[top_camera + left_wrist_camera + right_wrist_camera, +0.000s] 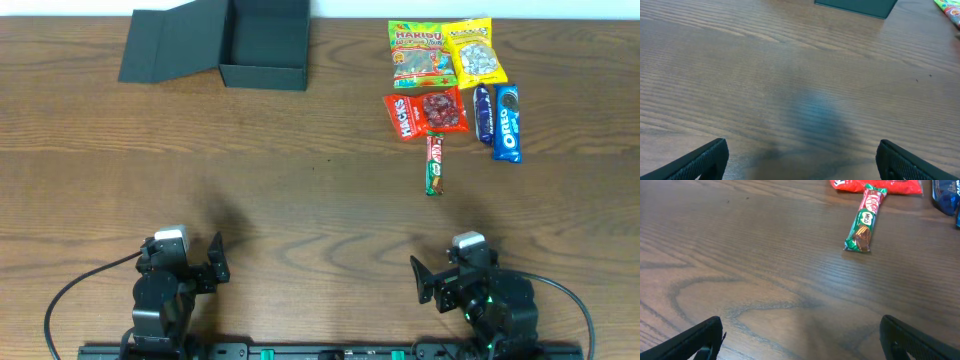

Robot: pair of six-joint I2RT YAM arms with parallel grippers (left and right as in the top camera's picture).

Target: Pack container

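The black container (265, 45) stands open at the back left, its flap lid (170, 45) laid out to its left; one corner shows in the left wrist view (857, 6). Snack packets lie at the back right: a Haribo bag (416, 52), a yellow bag (475, 52), a red packet (426, 113), a blue Oreo pack, a smaller dark-blue bar, and a green-and-red KitKat bar (434, 163), which also shows in the right wrist view (865, 220). My left gripper (802, 162) and right gripper (800, 340) are open and empty near the front edge.
The wooden table (320, 210) spans the whole view. Both arm bases and their cables sit at the front edge. A white wall strip runs along the table's back edge.
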